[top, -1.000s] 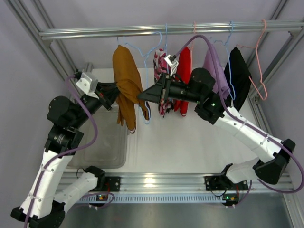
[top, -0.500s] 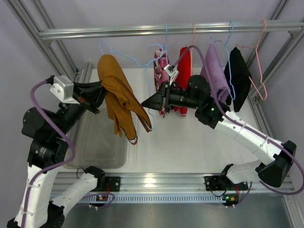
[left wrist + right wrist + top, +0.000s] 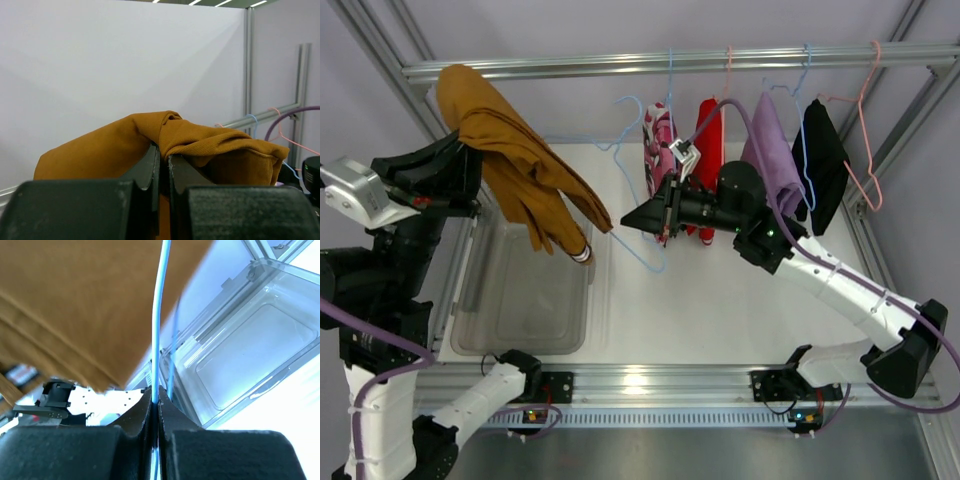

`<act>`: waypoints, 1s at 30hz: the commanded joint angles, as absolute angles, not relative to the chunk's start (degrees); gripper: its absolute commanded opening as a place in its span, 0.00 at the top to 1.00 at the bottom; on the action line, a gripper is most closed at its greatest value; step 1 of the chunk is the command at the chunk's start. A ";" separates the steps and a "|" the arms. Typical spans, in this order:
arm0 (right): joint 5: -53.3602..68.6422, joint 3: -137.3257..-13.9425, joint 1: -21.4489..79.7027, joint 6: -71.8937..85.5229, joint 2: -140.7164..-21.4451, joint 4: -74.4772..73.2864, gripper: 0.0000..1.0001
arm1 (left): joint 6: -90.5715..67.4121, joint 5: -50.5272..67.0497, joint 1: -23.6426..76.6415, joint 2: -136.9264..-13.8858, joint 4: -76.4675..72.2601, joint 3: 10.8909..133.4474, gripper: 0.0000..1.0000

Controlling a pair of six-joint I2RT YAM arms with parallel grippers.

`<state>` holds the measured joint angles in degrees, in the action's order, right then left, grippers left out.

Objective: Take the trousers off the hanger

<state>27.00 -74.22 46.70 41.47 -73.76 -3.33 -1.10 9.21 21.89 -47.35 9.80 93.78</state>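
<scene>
The left gripper [image 3: 163,157] is clamping the trousers [image 3: 515,165] high at left above the bin [image 3: 520,315] (clear plastic). The right gripper [image 3: 155,402] is pinching the hanger [image 3: 161,315]. The 2 trailing legs risk snagging its wire, pulling either grip loose.

Left arm raised high at far left, wrist tilted upward, pointing right. Left gripper [image 3: 163,154]: jaws pinched on the trousers [image 3: 125,145]. Right arm reaches from its base at right toward centre, forearm near horizontal, pointing left. Right gripper [image 3: 626,216]: jaws closed tight on the hanger [image 3: 161,315] wire.
</scene>
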 commanded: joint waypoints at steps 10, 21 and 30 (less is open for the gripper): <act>26.10 -73.39 45.97 39.81 -69.52 -2.29 1.00 | 12.13 4.13 20.39 -49.92 -1.85 102.92 1.00; 25.14 -79.62 44.38 41.66 -66.89 -3.34 1.00 | 20.21 -5.62 19.69 -39.13 17.82 95.19 1.00; 24.79 -80.33 44.38 39.03 -63.64 -4.92 1.00 | 21.27 -3.78 19.51 -34.90 34.26 94.05 1.00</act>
<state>25.52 -78.81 44.91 40.77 -65.65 -4.45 18.44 -4.14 19.81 -35.64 35.48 93.30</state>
